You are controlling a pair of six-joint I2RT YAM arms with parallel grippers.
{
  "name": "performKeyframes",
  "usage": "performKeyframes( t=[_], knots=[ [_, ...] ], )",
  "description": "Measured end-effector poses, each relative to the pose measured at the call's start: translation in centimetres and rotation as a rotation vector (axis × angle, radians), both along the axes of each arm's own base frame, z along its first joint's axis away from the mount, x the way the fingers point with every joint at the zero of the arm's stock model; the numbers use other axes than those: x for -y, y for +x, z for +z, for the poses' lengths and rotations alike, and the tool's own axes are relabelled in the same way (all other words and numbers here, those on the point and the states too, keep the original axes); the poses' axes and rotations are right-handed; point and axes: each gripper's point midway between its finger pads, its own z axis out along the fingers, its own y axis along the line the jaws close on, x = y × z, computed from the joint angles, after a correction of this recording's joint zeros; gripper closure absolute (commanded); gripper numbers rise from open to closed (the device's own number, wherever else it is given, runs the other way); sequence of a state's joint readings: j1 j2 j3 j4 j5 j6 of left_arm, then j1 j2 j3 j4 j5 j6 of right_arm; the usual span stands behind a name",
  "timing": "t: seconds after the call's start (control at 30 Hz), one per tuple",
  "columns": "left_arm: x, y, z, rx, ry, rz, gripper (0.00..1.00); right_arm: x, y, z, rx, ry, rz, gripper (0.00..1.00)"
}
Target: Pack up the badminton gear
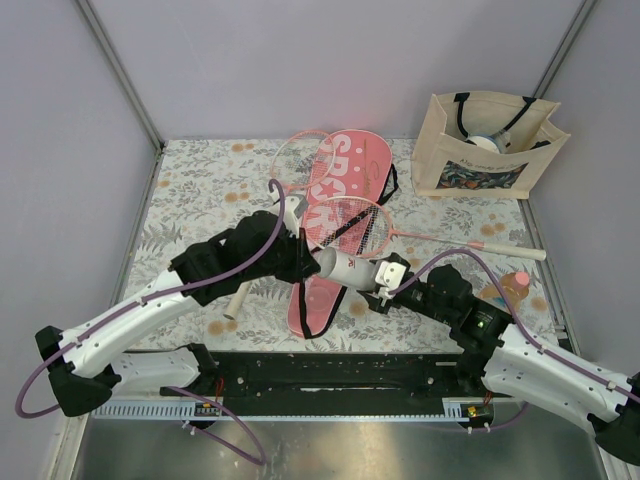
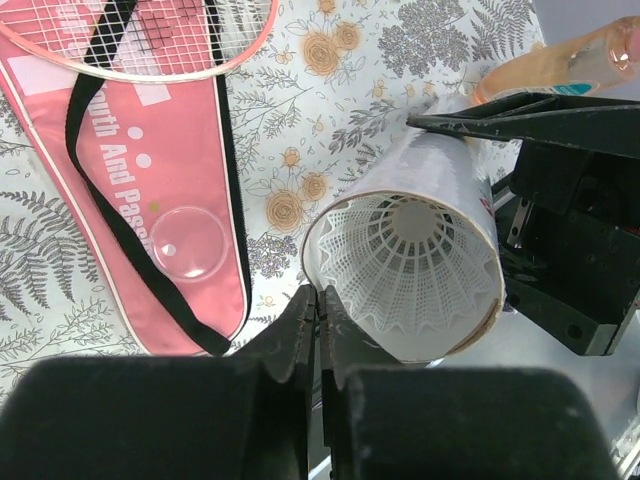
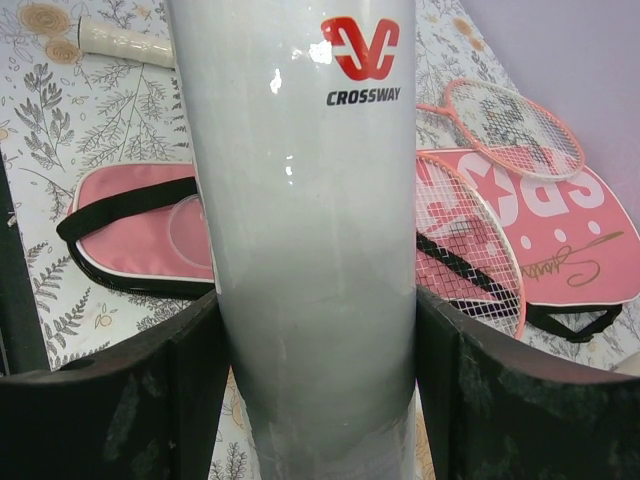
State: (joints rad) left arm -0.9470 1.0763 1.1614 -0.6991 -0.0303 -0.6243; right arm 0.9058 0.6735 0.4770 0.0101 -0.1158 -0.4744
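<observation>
White tube (image 1: 345, 266) near pink racket cover (image 1: 350, 165)

Upper left and left strip of the table (image 1: 185, 195) are bare cloth, easy passage; racket cover (image 1: 335, 215) runs diagonally through centre and blocks it; first racket (image 1: 298, 160) overlaps the cover's top end, its white handle poking out lower left under the left arm; second racket (image 1: 355, 225) lies over the cover, its shaft and handle stretching right as a low bar; narrow bare band between that shaft and the tote bag (image 1: 480, 150), which fills the upper right; bottle (image 1: 513, 284) stands at right edge, just beside the right arm; white tube (image 1: 348, 266) spans centre, left gripper (image 1: 312, 262) closed at its rim, right gripper (image 1: 383, 280) clamped round its body; both arms crowd the lower frame.
</observation>
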Motion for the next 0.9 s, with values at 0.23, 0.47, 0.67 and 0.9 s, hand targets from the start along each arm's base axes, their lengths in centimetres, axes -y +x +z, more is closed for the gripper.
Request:
performKeyframes(
  t=[0.23, 0.47, 0.67, 0.9],
  knots=[
    [-0.9, 1.0, -0.4, 0.019, 0.029, 0.065, 0.57, 0.4, 0.3, -0.3, -0.018, 0.001, -0.040, 0.37],
    [-3.6, 0.7, -2.1, 0.011, 0.067, 0.122, 0.52, 2.7, 2.6, 0.2, -0.014, 0.030, -0.239, 0.37],
    [-4.0, 0.2, -2.2, 0.036, 0.054, 0.103, 0.57, 3.9, 3.6, 0.9, -0.004, 0.057, -0.332, 0.37],
    [-1.7, 1.7, -8.5, -0.066, 0.234, 0.057, 0.62, 6.4, 3.8, 3.9, 0.048, 0.168, -0.438, 0.38]
  ],
)
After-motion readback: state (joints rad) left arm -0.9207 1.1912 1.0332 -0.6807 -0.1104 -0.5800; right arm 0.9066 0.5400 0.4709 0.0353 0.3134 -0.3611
